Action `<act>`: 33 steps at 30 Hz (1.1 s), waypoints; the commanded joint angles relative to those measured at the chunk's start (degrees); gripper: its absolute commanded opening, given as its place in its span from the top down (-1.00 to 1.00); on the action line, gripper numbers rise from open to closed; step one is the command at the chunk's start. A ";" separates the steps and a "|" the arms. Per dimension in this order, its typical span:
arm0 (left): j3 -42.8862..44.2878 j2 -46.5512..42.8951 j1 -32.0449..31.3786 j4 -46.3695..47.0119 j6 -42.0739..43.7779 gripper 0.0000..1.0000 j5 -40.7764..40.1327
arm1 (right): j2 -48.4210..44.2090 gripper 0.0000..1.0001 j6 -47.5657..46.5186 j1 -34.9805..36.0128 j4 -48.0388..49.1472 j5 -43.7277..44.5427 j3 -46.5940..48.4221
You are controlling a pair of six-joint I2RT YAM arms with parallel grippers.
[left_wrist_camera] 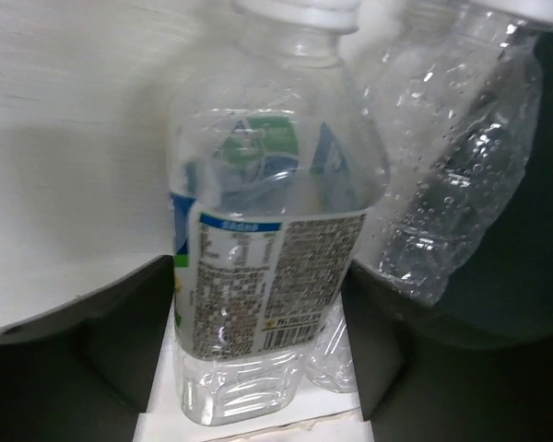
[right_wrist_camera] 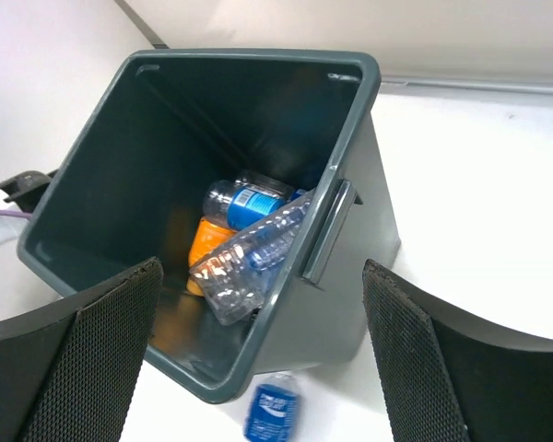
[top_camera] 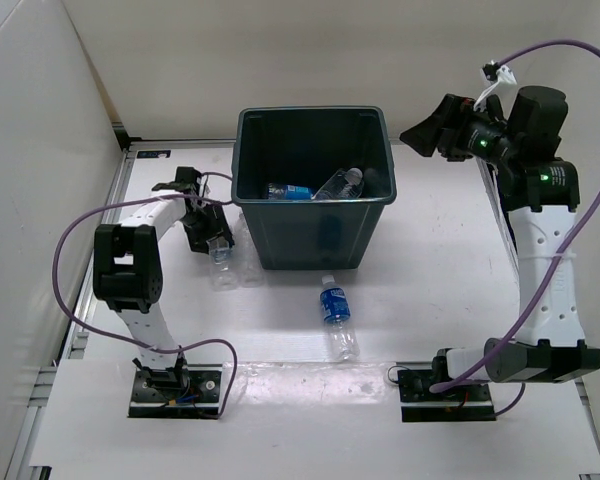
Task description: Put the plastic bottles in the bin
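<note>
The white tabletop [top_camera: 450, 260] carries the bin [top_camera: 310, 235], which stands toward the far edge, about midway between the left and right edges, with its open mouth up. From the right wrist, its rolled rim [right_wrist_camera: 346, 198] and dark inner walls show.

The right gripper [top_camera: 420, 135] hangs above the tabletop's far right corner, pointed at the bin. Its jaws are spread wide with nothing between them [right_wrist_camera: 261, 267].

The left gripper [top_camera: 208, 240] is low at the bin's left wall, toward the left edge. Its black fingers [left_wrist_camera: 120, 331] flank the white-capped bottle [left_wrist_camera: 267, 276], a clear one with a printed label. They stand very close on both sides; whether they press on it, I cannot tell. Just beside that bottle lies a bare bottle [left_wrist_camera: 452, 166], clear and beaded with droplets.

Inside the bin lie a blue-labelled bottle [right_wrist_camera: 249, 201], a crumpled bottle [right_wrist_camera: 249, 262] leaning against the wall, and an orange item [right_wrist_camera: 212, 244] partly under them.

A loose bottle [top_camera: 337, 318] with a blue label lies on its side near the tabletop's middle, just in front of the bin, its cap toward the bin.
</note>
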 commanded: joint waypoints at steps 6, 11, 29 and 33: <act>6.71 -3.58 2.38 -5.14 0.26 0.08 -4.57 | 0.64 -0.81 7.87 -1.45 2.62 -1.34 -2.78; 13.31 -10.26 8.08 -5.50 -1.85 0.08 -6.60 | 1.16 -0.81 10.25 -7.67 -0.27 3.76 -7.87; 27.21 -21.07 11.62 22.42 -9.74 -0.09 7.37 | 5.73 -0.81 14.29 -15.95 -3.80 9.83 -19.39; 25.71 -19.50 10.74 32.71 -17.20 -0.16 10.71 | 6.35 -0.22 14.65 -16.13 -3.71 8.87 -19.66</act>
